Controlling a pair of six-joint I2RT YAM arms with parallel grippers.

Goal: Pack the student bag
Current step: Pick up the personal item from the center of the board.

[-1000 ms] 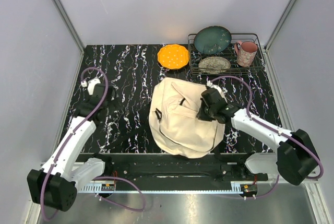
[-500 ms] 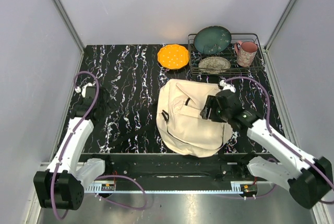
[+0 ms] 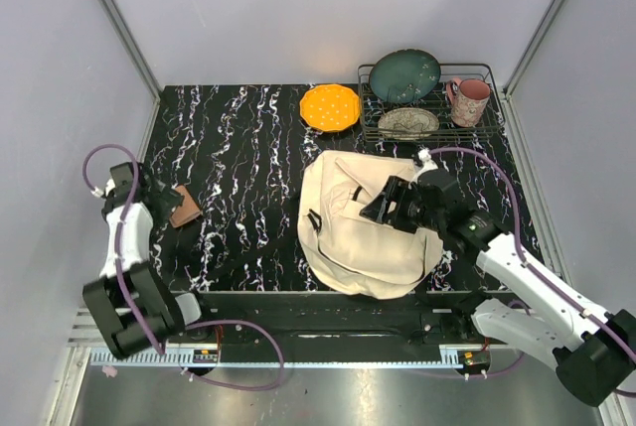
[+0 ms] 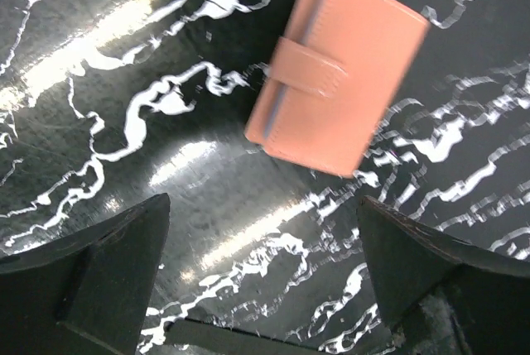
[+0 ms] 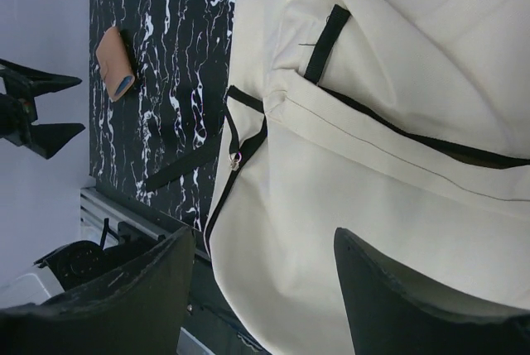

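Note:
The student bag [image 3: 363,232], cream fabric with black zipper lines and straps, lies flat right of the table's middle. My right gripper [image 3: 383,206] hovers over its right half, open; in the right wrist view the bag [image 5: 397,123] fills the middle and right of the frame and nothing sits between the fingers [image 5: 124,305]. A small orange-pink wallet [image 3: 185,206] with a snap strap lies at the left. My left gripper [image 3: 151,196] is just left of it, open. In the left wrist view the wallet [image 4: 335,69] lies ahead of the spread gripper [image 4: 263,206], apart from both fingers.
An orange plate [image 3: 330,106] sits at the back. A wire rack [image 3: 475,68] at the back right holds a teal plate [image 3: 404,75], a patterned bowl [image 3: 407,122] and a pink mug [image 3: 469,100]. Grey walls close both sides.
The right gripper dragged the bag a little to the right, then opened and let it go. The left arm swung back to the left, uncovering the wallet.

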